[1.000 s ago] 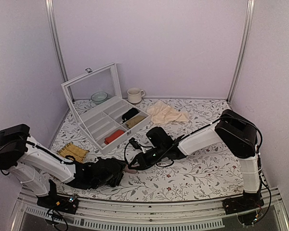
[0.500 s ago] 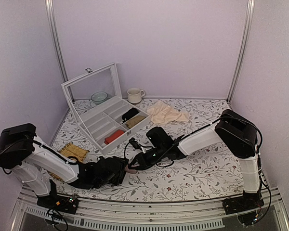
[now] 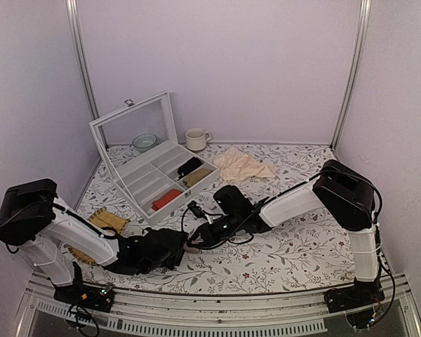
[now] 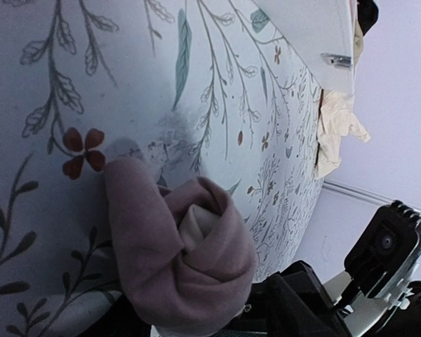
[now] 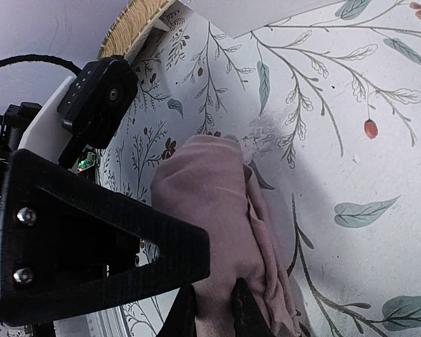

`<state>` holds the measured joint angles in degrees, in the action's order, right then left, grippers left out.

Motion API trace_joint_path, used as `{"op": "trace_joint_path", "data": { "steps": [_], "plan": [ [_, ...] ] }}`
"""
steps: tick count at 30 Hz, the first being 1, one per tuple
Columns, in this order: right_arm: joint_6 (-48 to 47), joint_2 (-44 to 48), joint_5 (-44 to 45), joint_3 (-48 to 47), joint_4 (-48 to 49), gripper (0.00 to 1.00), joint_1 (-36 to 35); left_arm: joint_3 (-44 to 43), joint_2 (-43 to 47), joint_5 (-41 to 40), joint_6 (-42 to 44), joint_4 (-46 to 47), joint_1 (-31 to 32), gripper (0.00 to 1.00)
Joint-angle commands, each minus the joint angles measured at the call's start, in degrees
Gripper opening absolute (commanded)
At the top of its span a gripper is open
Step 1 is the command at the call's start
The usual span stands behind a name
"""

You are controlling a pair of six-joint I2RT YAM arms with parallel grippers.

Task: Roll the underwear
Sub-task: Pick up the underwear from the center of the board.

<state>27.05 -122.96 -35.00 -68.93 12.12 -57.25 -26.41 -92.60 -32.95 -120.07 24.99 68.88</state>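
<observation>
My right gripper (image 5: 216, 314) was clenched on the underwear (image 4: 179, 246), a dusty-pink roll lying on the floral tablecloth (image 3: 288, 246) near the front edge, left of centre. My left gripper (image 3: 174, 250) sat just left of it; it was half open; I couldn't tell whether it was moving.

Soft, even light from overhead fills the top view. The lavender walls (image 3: 224, 63) show no glare, and the arms throw only faint, diffuse shadows on the floral desk (image 3: 288, 253). The metal corner posts (image 3: 79, 63) slant outward toward the top, a wide-angle effect. In the left wrist view the rolled underwear (image 4: 182, 246) sits close to the lens and looks slightly soft, with a grey shadow smudge beside it. In the right wrist view the right hand (image 5: 221, 288) is a near-black, underexposed mass, while the desk's leaf print is sharp.
</observation>
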Motion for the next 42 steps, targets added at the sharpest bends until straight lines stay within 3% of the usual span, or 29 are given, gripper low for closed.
{"op": "trace_joint_path", "data": {
  "steps": [1, 5, 8, 14, 19, 24, 27, 29, 31, 42],
  "plan": [
    [-0.94, -5.93, -0.11, 4.59, -15.7, 0.0, -2.01, 1.0, -1.62, -0.2, -3.44, -3.65, -1.91, 0.45],
    [-1.55, -5.65, -0.37, 4.51, -15.87, 0.0, -2.07, 1.44, -1.86, -0.05, -3.73, -3.31, -2.15, 0.36],
    [-1.81, -5.71, -0.69, 4.5, -15.9, 0.0, -2.08, 1.48, -2.22, 0.14, -3.64, -2.63, -2.27, 0.4],
    [-2.42, -5.57, -2.09, 4.85, -15.54, 0.0, -2.29, 1.75, -2.3, 0.25, -3.19, -2.22, -2.86, 0.3],
    [-2.96, -5.79, -2.11, 4.79, -15.75, 0.0, -2.42, 1.93, -2.59, 1.06, -2.72, -1.41, -3.2, 0.06],
    [-3.22, -5.55, -2.13, 4.83, -15.79, 0.0, -2.45, 2.55, -2.16, 1.71, -2.3, -1.2, -3.65, 0.0],
    [-3.63, -4.31, -1.46, 5.0, -16.0, 0.09, -2.44, 2.84, -1.77, 2.37, -0.94, -0.87, -4.23, 0.0],
    [-4.25, -2.59, -0.23, 5.43, -15.82, 0.23, -2.42, 3.09, -1.27, 2.62, -0.22, -0.91, -4.45, 0.0],
    [-4.16, -0.52, 0.59, 6.0, -15.56, 0.3, -2.02, 3.08, -0.59, 2.92, 0.97, -1.33, -4.7, 0.0],
    [-2.99, 13.55, 2.33, 10.43, -13.97, 0.4, 3.71, 4.67, 4.97, 3.04, 6.13, -2.93, -5.54, 0.0]
  ]
}}
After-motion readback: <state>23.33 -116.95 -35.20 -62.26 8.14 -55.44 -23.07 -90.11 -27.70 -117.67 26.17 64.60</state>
